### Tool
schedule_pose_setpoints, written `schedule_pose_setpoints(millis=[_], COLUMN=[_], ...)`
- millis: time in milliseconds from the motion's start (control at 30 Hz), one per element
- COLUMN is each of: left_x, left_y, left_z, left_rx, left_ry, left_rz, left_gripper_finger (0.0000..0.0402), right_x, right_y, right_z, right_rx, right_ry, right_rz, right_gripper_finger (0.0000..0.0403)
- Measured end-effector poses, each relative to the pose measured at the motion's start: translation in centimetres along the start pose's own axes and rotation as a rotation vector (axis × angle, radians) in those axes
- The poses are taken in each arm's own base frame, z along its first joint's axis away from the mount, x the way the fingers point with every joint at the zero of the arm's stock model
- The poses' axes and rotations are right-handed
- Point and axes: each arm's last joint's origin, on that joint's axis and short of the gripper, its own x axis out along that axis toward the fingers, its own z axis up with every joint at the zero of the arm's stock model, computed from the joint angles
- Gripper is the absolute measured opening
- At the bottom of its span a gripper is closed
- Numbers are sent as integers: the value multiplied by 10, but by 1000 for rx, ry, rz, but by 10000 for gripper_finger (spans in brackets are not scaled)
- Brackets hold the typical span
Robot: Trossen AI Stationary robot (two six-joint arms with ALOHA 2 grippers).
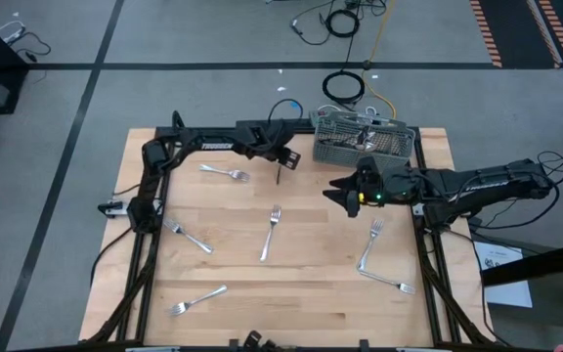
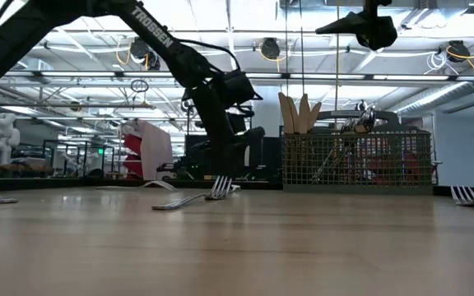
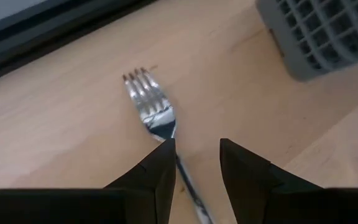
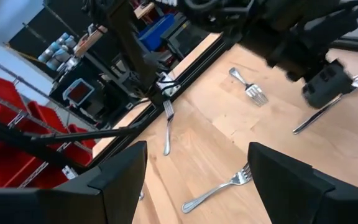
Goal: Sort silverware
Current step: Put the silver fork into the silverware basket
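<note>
I had the left gripper (image 1: pixel 280 174) down at the table's far side, just left of the caddy (image 1: pixel 365 140), its fingers (image 3: pixel 157 171) parted above the handle of a fork (image 3: pixel 151 106) without visibly pinching it. That fork lay flat, its long axis running out from beneath the fingers and its tines pointing away from the gripper. The right gripper (image 1: pixel 338 191) hung open above the table's right side, while other forks (image 1: pixel 271 233) lay scattered flat across the wood, pointing in mixed directions.
</note>
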Motion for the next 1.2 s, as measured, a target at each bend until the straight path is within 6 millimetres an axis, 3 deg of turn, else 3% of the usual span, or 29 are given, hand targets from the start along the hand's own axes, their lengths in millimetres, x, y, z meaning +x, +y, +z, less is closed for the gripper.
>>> schedule_pose_setpoints(millis=[167,733,1200], left_x=[9,11,16], left_y=[-5,-5,0], left_z=[-11,-12,4], left_rx=[31,-64,-88], left_ry=[6,-10,159], left_rz=[93,116,103], left_gripper_finger=[132,132,131], right_x=[0,1,1], right_y=[0,-4,2], right_z=[1,4,9], right_rx=[1,-21,-54], right_ry=[-7,-19,-64], right_rz=[-7,-21,39], right_gripper_finger=[270,270,270])
